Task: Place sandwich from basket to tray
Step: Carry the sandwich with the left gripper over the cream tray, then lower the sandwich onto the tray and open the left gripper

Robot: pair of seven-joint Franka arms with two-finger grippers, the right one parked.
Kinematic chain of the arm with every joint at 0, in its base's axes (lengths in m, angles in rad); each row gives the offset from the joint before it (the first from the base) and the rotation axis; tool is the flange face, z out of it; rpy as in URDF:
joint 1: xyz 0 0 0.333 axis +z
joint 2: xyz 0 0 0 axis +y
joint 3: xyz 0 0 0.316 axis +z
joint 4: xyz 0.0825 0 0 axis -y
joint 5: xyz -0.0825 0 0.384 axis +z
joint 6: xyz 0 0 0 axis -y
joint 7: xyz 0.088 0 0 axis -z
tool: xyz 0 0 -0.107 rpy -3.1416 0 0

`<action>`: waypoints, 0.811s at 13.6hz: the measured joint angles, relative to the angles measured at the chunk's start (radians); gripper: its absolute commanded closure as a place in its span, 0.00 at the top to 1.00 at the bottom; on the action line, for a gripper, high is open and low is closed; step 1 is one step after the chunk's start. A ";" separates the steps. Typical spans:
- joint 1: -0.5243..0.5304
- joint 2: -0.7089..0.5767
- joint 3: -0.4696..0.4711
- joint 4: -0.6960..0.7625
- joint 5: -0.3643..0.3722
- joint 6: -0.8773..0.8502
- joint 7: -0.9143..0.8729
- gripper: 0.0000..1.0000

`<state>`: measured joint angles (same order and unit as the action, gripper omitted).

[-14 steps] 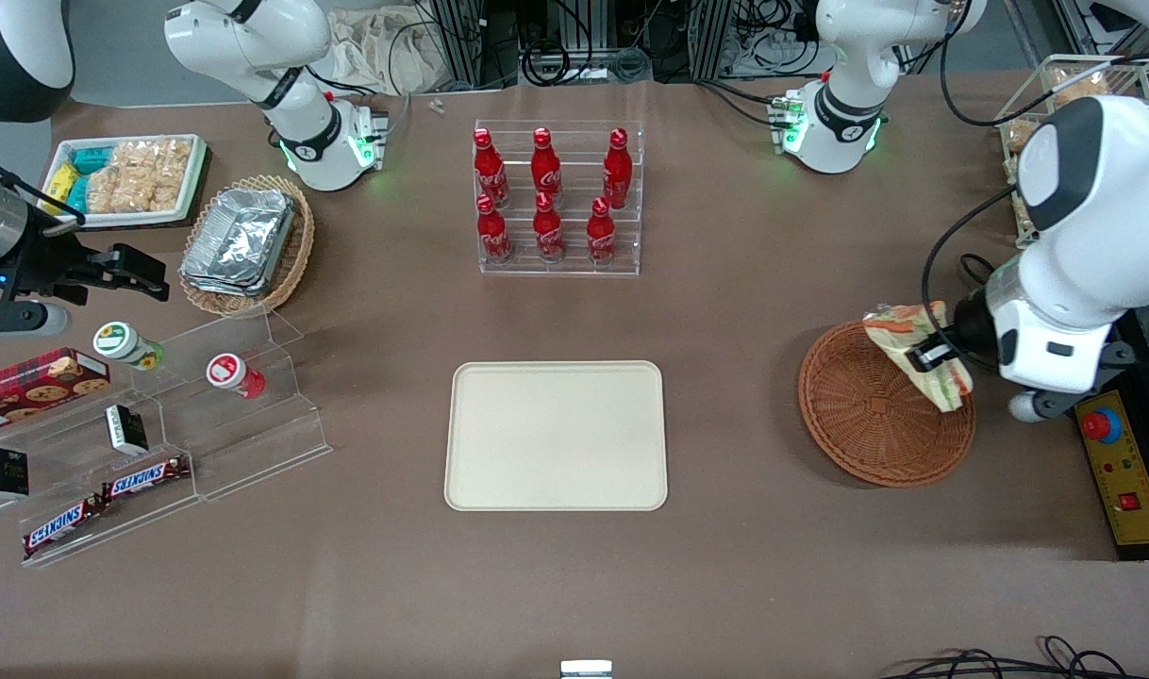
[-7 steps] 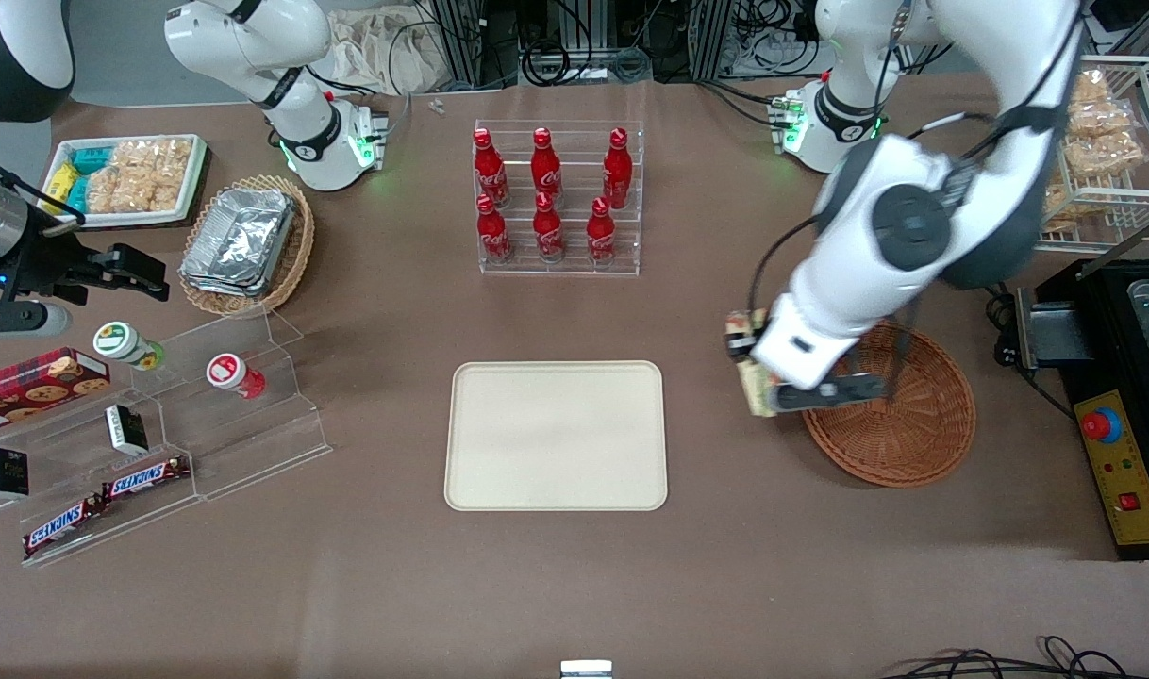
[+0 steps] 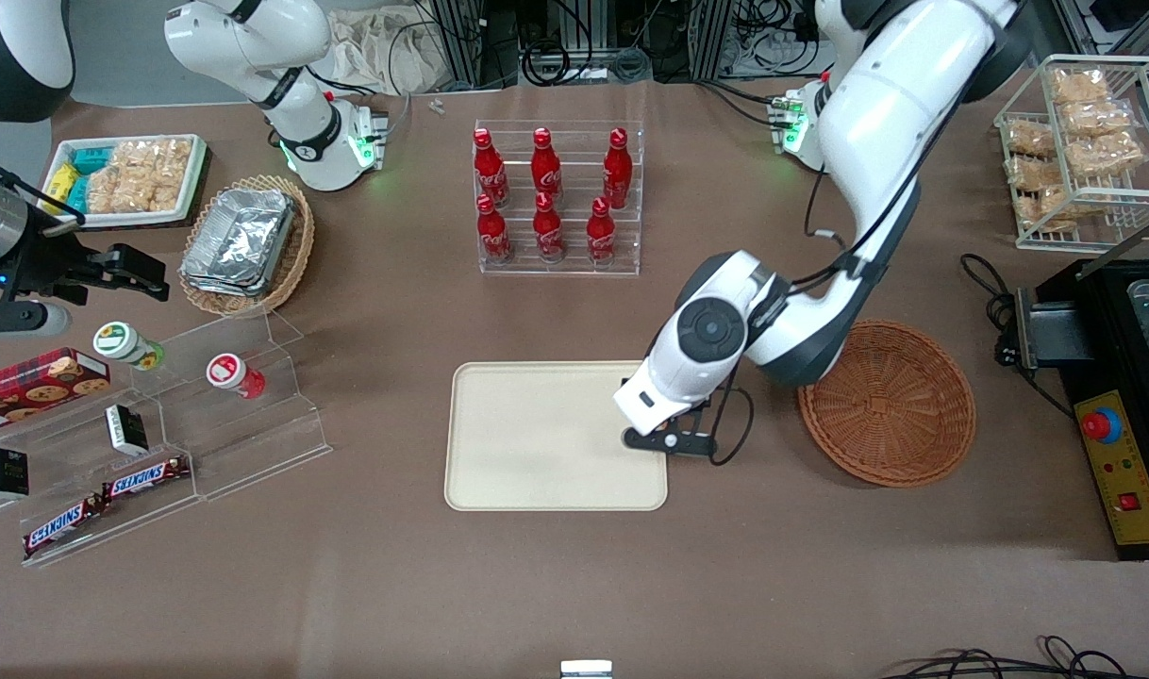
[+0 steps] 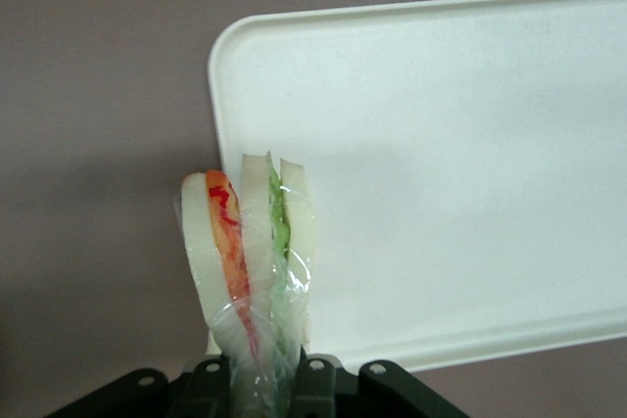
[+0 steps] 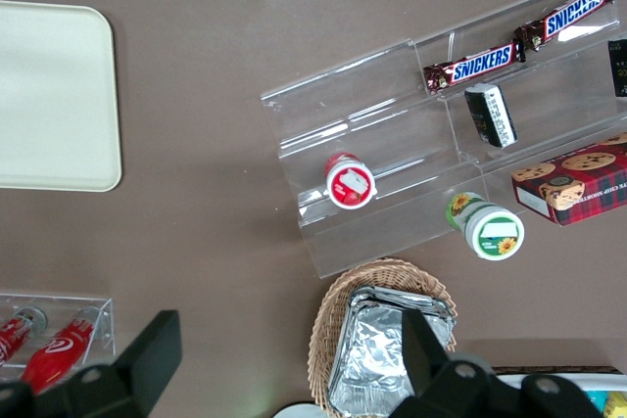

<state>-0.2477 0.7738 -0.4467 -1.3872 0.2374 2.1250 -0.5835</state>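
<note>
1. The tray (image 3: 537, 443) lay mid-table, with the cola bottles (image 3: 546, 193) at its twelve o'clock.
2. The gripper (image 3: 667, 439) hung over the tray's edge at three o'clock, its jaws clamped on the sandwich (image 4: 250, 252), held upright above the tray's corner.
3. The basket (image 3: 900, 415) sat empty at the tray's three o'clock.

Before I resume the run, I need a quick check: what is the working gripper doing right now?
Gripper: shut on the sandwich, holding it above the tray at the edge nearest the basket.
</note>
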 measured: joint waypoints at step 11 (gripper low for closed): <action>-0.039 0.140 0.003 0.087 0.045 0.030 0.023 0.99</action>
<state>-0.2872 0.9139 -0.4440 -1.3006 0.2829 2.1547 -0.5608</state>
